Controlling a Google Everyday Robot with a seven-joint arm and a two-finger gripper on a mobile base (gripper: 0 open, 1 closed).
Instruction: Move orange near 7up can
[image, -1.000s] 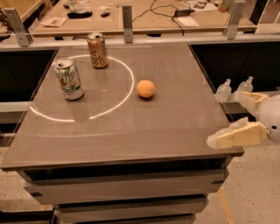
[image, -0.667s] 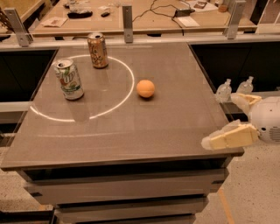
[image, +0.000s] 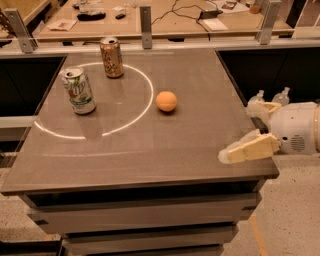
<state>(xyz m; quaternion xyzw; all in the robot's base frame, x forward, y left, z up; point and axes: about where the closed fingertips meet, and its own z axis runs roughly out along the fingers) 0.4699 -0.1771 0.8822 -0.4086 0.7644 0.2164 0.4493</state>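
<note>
The orange (image: 166, 101) lies on the brown table (image: 150, 150), right of centre. The 7up can (image: 79, 91), white and green with a silver top, stands upright at the left, well apart from the orange. My gripper (image: 241, 129) is at the table's right edge, right of and nearer than the orange. It is open and empty, with one cream finger (image: 247, 149) over the table's front right corner and the other farther back.
A brown-gold can (image: 111, 57) stands upright at the back, behind the 7up can. A bright ring of light (image: 145, 107) curves across the tabletop. A desk with cables and papers (image: 175, 20) stands behind a railing.
The gripper has shifted a little to the left, over the table's right edge. The orange and both cans have not moved.
</note>
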